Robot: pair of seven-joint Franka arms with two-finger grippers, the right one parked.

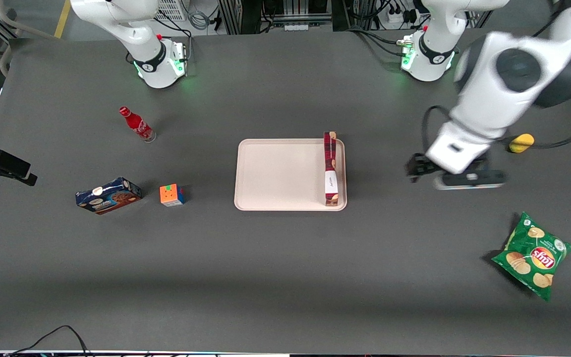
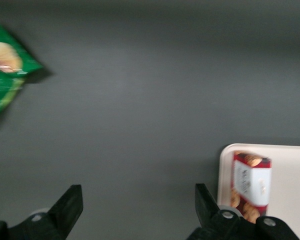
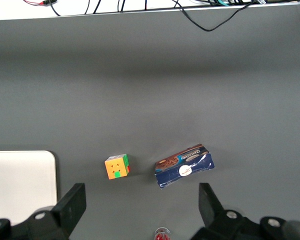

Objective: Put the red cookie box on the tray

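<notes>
We see the dark grey table (image 1: 285,277) carrying everything, and on it the tray (image 1: 275,173), pale cream-pink, lying near the middle. The red cookie box (image 1: 330,168) rests inside the tray on its narrow long side, along the rim at the working arm's end, its length running from nearer the front camera to farther from it; in the left wrist view the same box (image 2: 251,185) shows one end with cookie pictures, sitting just inside the tray's rim (image 2: 225,170). The gripper (image 1: 456,176) hangs above bare table, well apart from the tray toward the working arm's end, and in the wrist view its two fingers (image 2: 65,207) stand wide apart with nothing between them. A green chip bag (image 1: 533,255) lies nearer the front camera than the gripper. Toward the parked arm's end we find a blue cookie box (image 1: 108,195), with a coloured puzzle cube (image 1: 171,195) just beside it, and a red bottle (image 1: 137,124) farther from the camera. A small yellow object (image 1: 521,143) sits near the working arm.
</notes>
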